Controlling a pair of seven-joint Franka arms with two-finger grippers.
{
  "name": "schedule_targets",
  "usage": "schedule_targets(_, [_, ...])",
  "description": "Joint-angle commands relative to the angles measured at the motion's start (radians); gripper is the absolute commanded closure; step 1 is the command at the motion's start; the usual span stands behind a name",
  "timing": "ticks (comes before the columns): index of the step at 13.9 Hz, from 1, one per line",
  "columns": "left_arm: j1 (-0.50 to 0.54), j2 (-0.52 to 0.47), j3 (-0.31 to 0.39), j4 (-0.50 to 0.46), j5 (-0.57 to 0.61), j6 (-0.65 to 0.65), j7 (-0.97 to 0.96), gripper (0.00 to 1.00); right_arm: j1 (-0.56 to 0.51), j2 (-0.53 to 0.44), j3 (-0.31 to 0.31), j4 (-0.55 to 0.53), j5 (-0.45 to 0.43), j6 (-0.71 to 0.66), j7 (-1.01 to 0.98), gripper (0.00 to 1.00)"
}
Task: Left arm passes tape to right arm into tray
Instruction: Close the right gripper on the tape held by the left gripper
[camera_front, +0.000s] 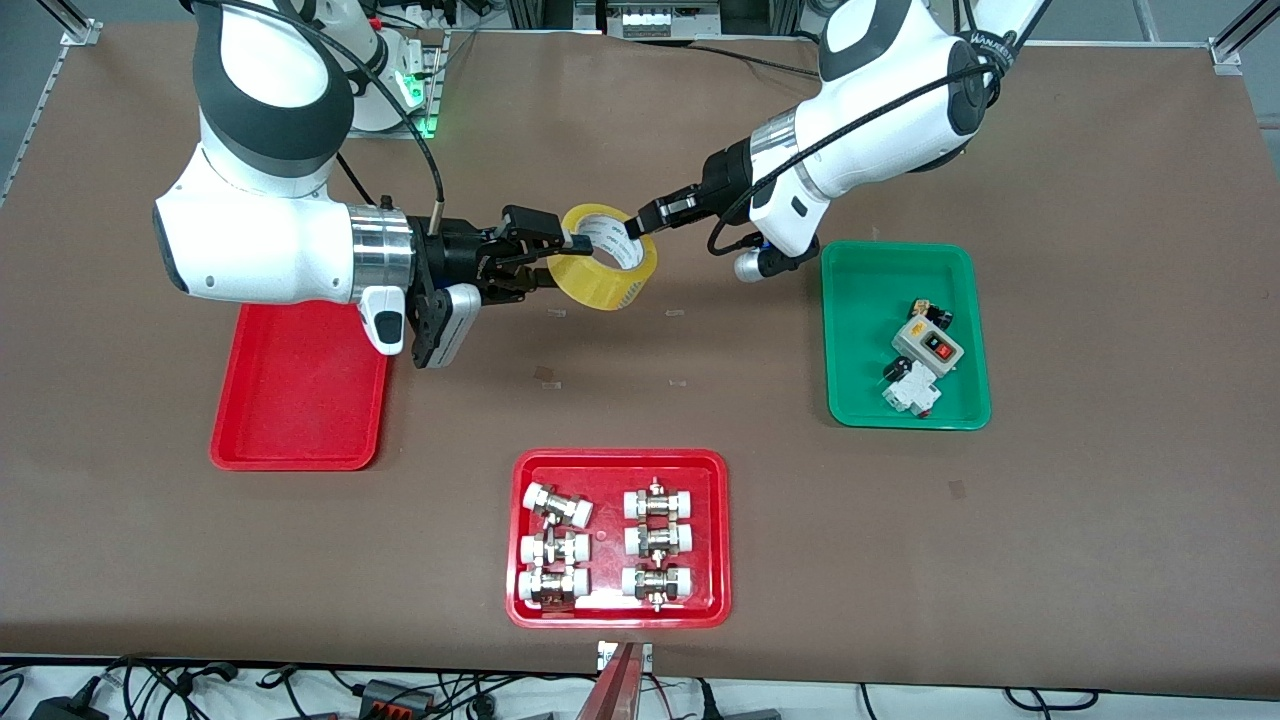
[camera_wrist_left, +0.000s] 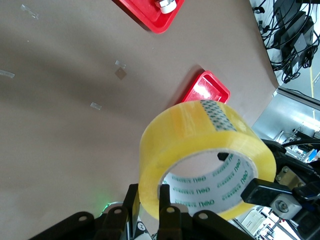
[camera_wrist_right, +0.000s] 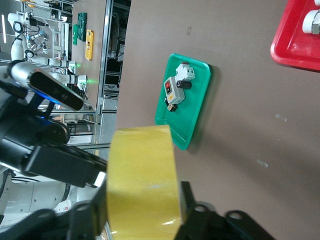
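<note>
While the tape (camera_front: 607, 258) hangs over the bench (camera_front: 700, 380), the left gripper (camera_front: 641, 221) pinches its wall and the right gripper (camera_front: 556, 252) closes on its other side, near the tray (camera_front: 290, 420).

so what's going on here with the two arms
It is a mid-air handover. The left gripper and the right gripper both have their fingers on the roll of yellow packing tape, which hangs above the bare table between them. The left one holds one edge of the ring, the right one the other edge. The plain red tray sits under the left arm, with nothing visible in it.
</note>
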Motion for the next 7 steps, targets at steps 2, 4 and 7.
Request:
schedule_targets(2, [0.003,-0.002,-0.010,0.018,-0.030,-0.001,0.004,0.88,0.002,0.008,-0.004,0.016,0.012,-0.004,0.001,0.67])
schedule_targets(4, [0.005,-0.003,-0.010,0.018,-0.030,-0.004,0.007,0.85,0.001,0.010,-0.004,0.016,0.012,-0.004,-0.004,0.67])
schedule_targets(7, [0.015,-0.023,-0.006,0.016,-0.003,-0.019,0.015,0.14,0.001,0.010,-0.004,0.016,0.012,-0.004,-0.009,0.67])
